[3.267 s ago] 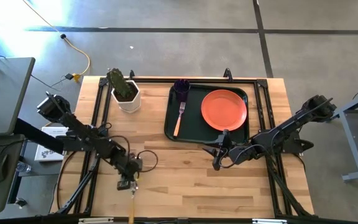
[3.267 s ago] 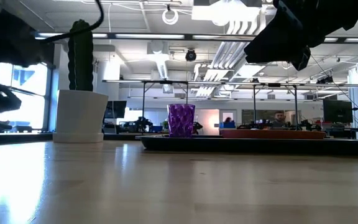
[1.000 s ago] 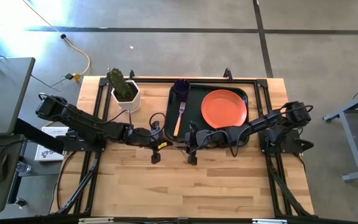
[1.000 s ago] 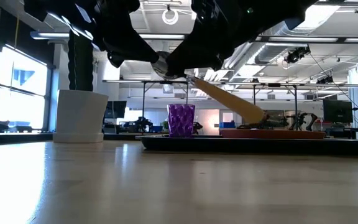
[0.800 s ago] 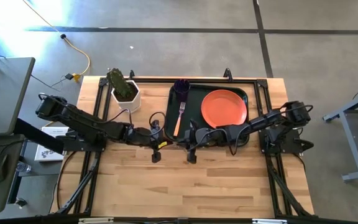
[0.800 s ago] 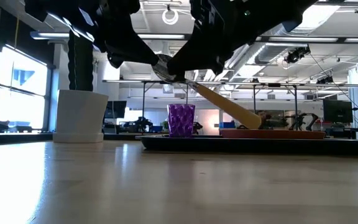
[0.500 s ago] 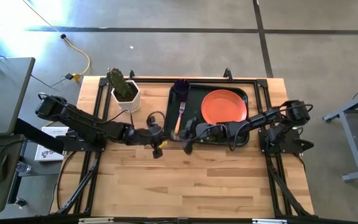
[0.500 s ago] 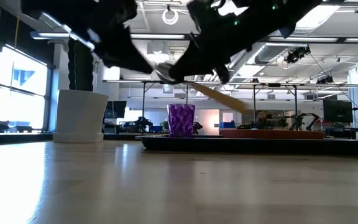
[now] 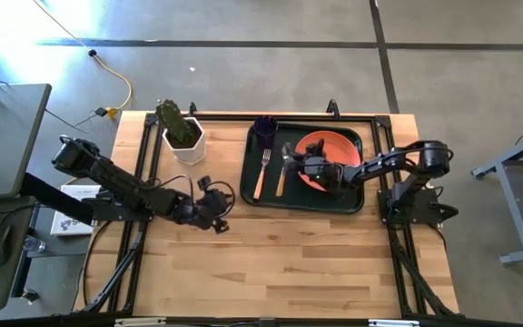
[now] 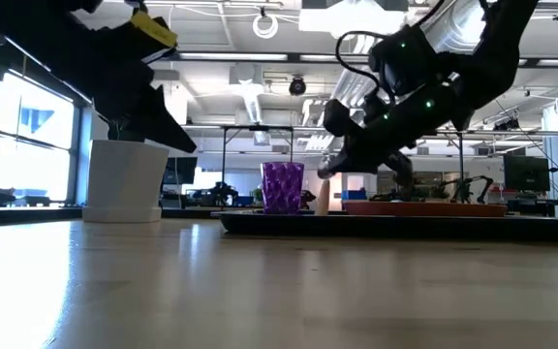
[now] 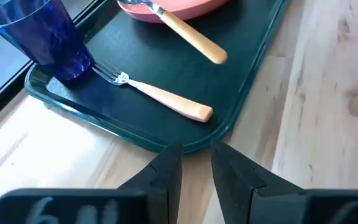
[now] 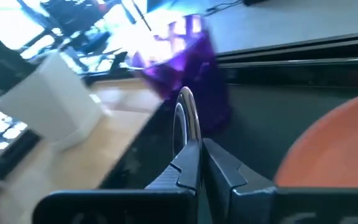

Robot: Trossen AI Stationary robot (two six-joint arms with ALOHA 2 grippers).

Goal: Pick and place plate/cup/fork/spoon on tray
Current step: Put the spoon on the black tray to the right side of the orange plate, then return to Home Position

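Observation:
The dark green tray (image 9: 352, 198) lies at the table's far right. On it are the orange-red plate (image 9: 341, 147), the purple cup (image 9: 264, 127) in its far left corner, and the fork (image 9: 261, 177), lying flat. My right gripper (image 9: 289, 159) is over the tray beside the plate, shut on the spoon (image 9: 280, 182). The spoon's orange handle (image 11: 191, 38) points toward the near edge. My left gripper (image 11: 194, 168) stands open on nothing, left of the tray's near left corner and above the table. My right gripper pinches the spoon's silver bowl (image 12: 188, 115) between its two fingers; the bowl's edge sticks out past the fingertips. The handle slants down over the tray floor. Whether its free end (image 11: 218, 57) touches the tray, I cannot tell.
A white pot with a green cactus (image 9: 187, 141) stands at the far left, beside the tray. Bare wooden table (image 9: 316, 263) stretches along the near side. Beyond the table, the low view shows an office room.
The spoon has passed from my left gripper to my right. My left gripper has let go and drawn back toward the table's left edge. My right gripper has carried the spoon toward the far edge, from in front of the tray to over it, beside the plate.

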